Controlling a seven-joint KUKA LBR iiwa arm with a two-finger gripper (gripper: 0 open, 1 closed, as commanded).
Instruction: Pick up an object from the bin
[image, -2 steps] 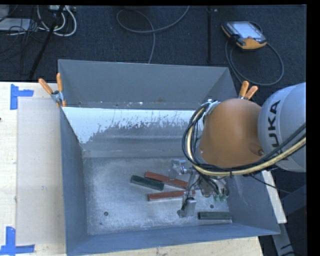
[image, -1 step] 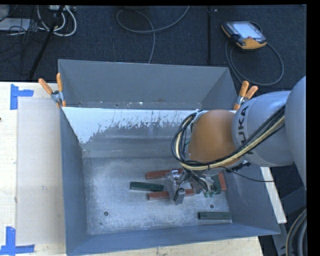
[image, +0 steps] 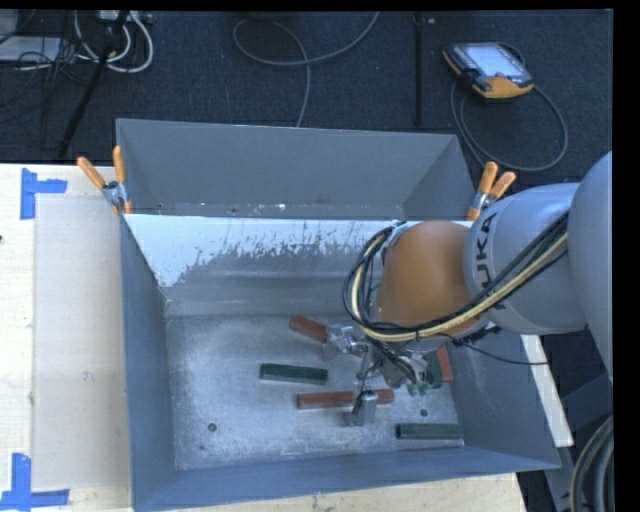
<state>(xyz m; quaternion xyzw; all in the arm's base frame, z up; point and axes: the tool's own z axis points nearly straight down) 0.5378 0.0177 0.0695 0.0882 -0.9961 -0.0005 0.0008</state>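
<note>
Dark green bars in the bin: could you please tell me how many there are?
2. One dark green bar lies mid-floor, left of the gripper; the second dark green bar lies by the near wall, lower right. The arm may hide others.

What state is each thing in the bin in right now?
gripper: low over the right end of the middle red bar.
middle red bar: lying flat, right end under the gripper.
left green bar: lying flat, apart from the others.
upper red bar: lying flat, slanted.
right green bar: lying flat, alone, untouched.
</note>
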